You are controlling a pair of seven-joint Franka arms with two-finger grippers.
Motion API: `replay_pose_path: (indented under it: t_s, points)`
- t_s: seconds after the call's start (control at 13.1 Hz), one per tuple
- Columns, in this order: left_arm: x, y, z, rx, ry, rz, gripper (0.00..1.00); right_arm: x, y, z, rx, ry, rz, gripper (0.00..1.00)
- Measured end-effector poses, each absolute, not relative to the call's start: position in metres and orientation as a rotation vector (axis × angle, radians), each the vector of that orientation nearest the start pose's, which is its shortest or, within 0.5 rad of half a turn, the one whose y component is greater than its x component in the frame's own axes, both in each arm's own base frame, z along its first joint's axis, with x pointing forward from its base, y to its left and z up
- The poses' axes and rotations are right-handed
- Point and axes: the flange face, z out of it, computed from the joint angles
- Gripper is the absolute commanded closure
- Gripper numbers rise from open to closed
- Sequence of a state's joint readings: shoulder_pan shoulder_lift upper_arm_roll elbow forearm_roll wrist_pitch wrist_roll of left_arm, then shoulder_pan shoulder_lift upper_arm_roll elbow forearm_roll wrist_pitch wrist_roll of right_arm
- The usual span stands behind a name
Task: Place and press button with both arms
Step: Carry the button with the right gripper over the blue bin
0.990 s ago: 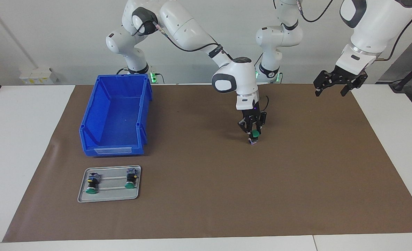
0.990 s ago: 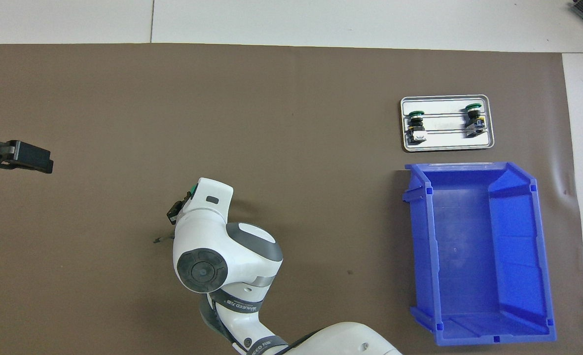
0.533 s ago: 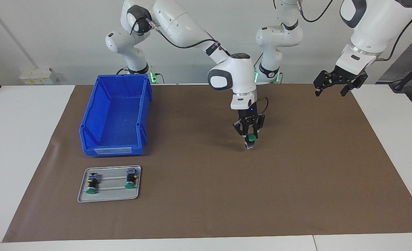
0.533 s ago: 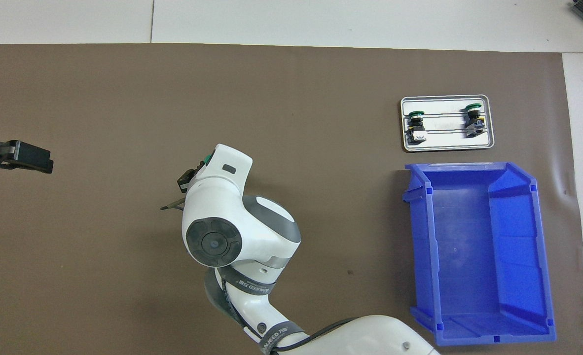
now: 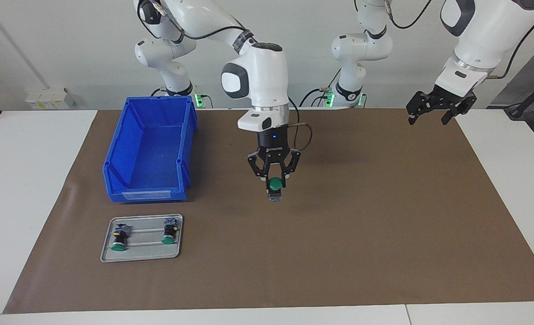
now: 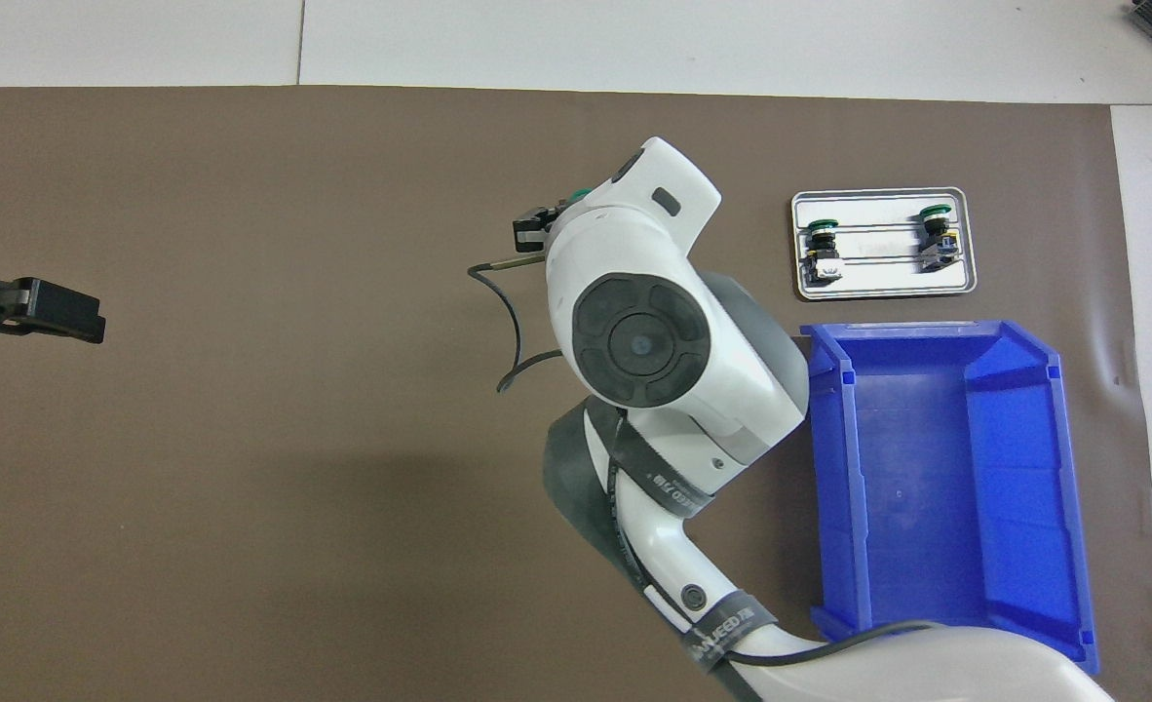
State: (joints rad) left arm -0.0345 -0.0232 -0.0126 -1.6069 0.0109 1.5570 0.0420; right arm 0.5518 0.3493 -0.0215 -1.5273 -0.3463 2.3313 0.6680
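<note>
The left gripper (image 5: 434, 113) waits with fingers spread over the mat's (image 5: 384, 216) edge at the left arm's end. The right gripper (image 5: 274, 180) hangs over the mat's middle, clamped on a green button (image 5: 274, 186). The blue bin (image 5: 149, 149) sits nearer the robots than the tray (image 5: 141, 255) with two more buttons (image 5: 119, 238).

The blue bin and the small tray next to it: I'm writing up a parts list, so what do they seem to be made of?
The blue bin looks like moulded plastic: a uniform saturated colour, a faint sheen, ribbed walls. The tray looks like metal, perhaps aluminium or steel: pale grey, a dull reflective face, a thin rolled rim. Two green-capped buttons lie in it.
</note>
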Motion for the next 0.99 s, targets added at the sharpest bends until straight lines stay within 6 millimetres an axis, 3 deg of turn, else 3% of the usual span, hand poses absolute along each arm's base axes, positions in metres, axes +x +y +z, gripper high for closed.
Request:
replay_pose_path:
  t_s: [0.3, 0.61, 0.84, 0.99]
  points:
    - [0.545, -0.025, 0.619, -3.127, 0.139, 0.042, 0.00, 0.622, 0.246, 0.529, -3.069, -0.073, -0.742, 1.00]
    - [0.545, -0.025, 0.619, -3.127, 0.139, 0.042, 0.00, 0.597, 0.122, 0.538, -3.172, -0.174, -0.505, 1.00]
    - [0.545, -0.025, 0.619, -3.127, 0.139, 0.042, 0.00, 0.572, 0.040, 0.514, -3.169, -0.205, -0.365, 1.00]
    - [0.545, -0.025, 0.619, -3.127, 0.139, 0.042, 0.00, 0.554, 0.003, 0.491, -3.140, -0.197, -0.337, 1.00]
